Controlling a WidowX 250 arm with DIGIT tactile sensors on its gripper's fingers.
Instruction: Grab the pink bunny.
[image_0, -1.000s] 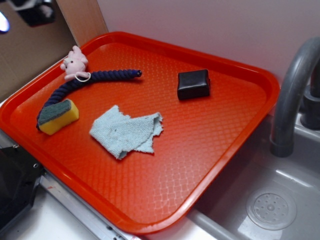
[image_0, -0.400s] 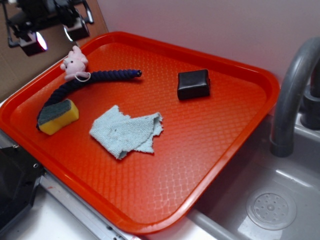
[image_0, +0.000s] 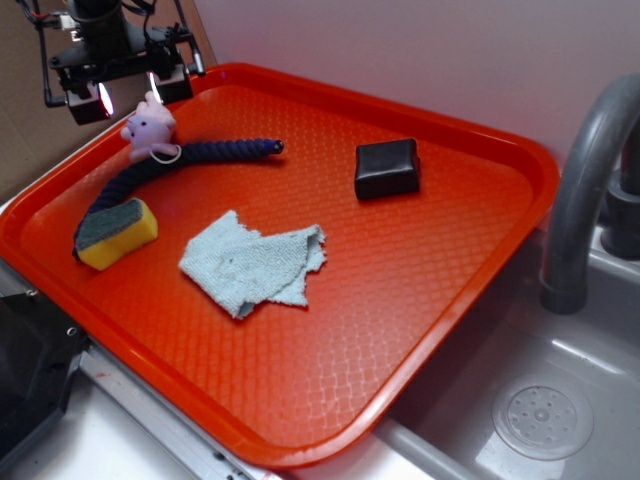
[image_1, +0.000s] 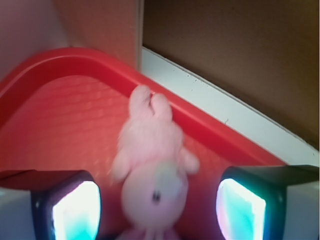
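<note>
Glossy orange plastic tray (image_0: 430, 290) with a fine diamond-embossed texture. Fuzzy plush pink bunny (image_0: 150, 124). Braided navy rope (image_0: 190, 157). Nubby pale-blue cloth (image_0: 250, 262). Porous yellow sponge (image_0: 118, 234) topped by rough green scouring pad.

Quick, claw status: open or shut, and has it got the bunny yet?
Claw: open, holding nothing. Its fingers are still above the pink bunny, which lies on the red tray, not yet gripped.
</note>
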